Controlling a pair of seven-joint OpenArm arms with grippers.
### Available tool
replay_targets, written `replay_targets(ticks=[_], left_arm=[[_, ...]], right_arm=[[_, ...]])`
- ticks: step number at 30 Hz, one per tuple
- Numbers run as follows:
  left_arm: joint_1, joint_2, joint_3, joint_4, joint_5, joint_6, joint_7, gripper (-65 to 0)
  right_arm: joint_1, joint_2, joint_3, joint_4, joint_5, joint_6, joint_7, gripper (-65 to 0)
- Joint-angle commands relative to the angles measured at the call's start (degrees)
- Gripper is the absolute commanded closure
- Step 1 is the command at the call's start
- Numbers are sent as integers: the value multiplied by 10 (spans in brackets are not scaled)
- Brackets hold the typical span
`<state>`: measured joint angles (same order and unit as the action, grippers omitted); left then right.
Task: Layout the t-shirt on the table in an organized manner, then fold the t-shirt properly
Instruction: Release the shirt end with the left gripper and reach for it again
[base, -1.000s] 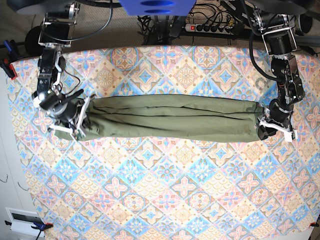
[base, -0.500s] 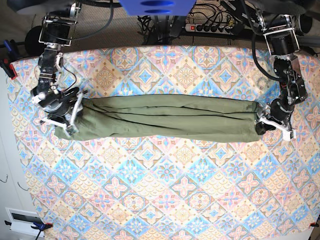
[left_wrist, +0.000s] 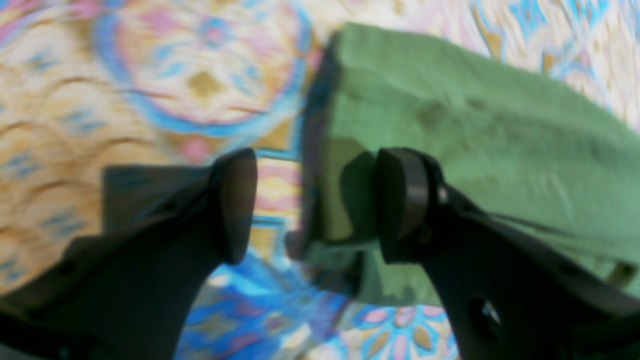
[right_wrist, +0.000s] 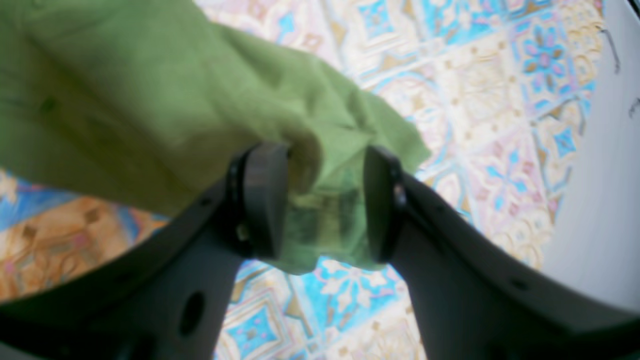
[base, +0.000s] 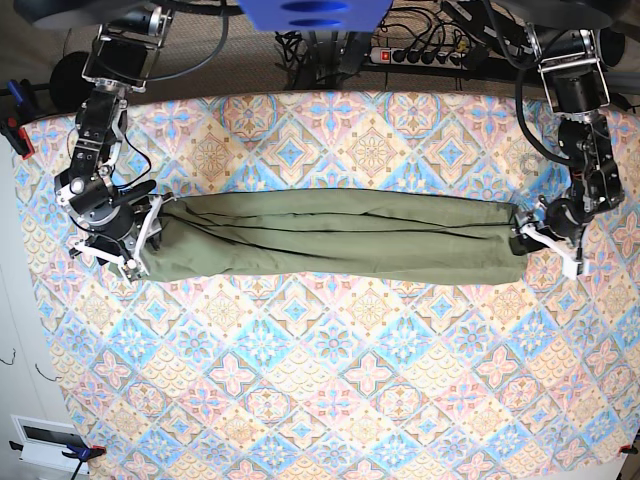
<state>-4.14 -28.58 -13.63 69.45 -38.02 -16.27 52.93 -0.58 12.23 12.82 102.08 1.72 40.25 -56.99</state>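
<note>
We see one counter (base: 330, 400), covered in blue, pink and cream diamond tiles, and on it one t-shirt (base: 335, 235), olive green and plain, drawn into a long wrinkled band across the middle, its ends near the two arms. There are two end effectors. The left end effector (left_wrist: 310, 205) stands released at the band's end: one pad (left_wrist: 235, 205) over bare cloth pattern, the other against the shirt's edge, the green edge between them. The right end effector (right_wrist: 320, 205) has its pads apart with a bunch of green fabric lying between them; we cannot tell whether it presses. Both wrist views are blurred, and the sleeves and collar are hidden in the folds.
</note>
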Motion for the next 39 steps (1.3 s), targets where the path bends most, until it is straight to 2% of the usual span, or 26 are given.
replay_targets(ticks=[1,4,12,14,17,21,24,29,32,35,39], left_arm=[[-10,-9,11,9,-7,-4,-8,-368],[-10,-4,34,6,-7,-4,-9,-367],[-7,25,38,-6,-6,-4,-6,-357],[-7,28,40,-6,-6,-4,-6,-310],[-7,31,58,-6,-7,-6,-6,-178],[-6,30,58,-5,-8,-72,-6,0],[-6,16,35,-2,-8,-86,-6,0],[18,-5,-51,-2,-8,-88,-7,0],[36,-25,-88,-2,-8,-88,-8,0],[43,-55,-99,-2,-8,-89,-10,0],[54,-81,-100,-2,-8,-89,-42,0]], right_arm=[[11,6,-3,13,4,-2,9,-247],[11,3,-8,13,4,-2,9,-247],[11,2,-9,26,4,-2,9,-247],[11,2,-8,27,4,-2,9,-247],[11,2,-6,27,4,-2,9,-247],[11,2,-6,28,4,-2,9,-247],[11,2,-5,28,4,-2,9,-247],[9,2,-8,45,5,-2,9,-247],[-14,2,-4,48,37,-2,9,-247],[-25,2,-4,50,80,-2,9,-247],[-25,2,-4,57,84,-2,9,-247]])
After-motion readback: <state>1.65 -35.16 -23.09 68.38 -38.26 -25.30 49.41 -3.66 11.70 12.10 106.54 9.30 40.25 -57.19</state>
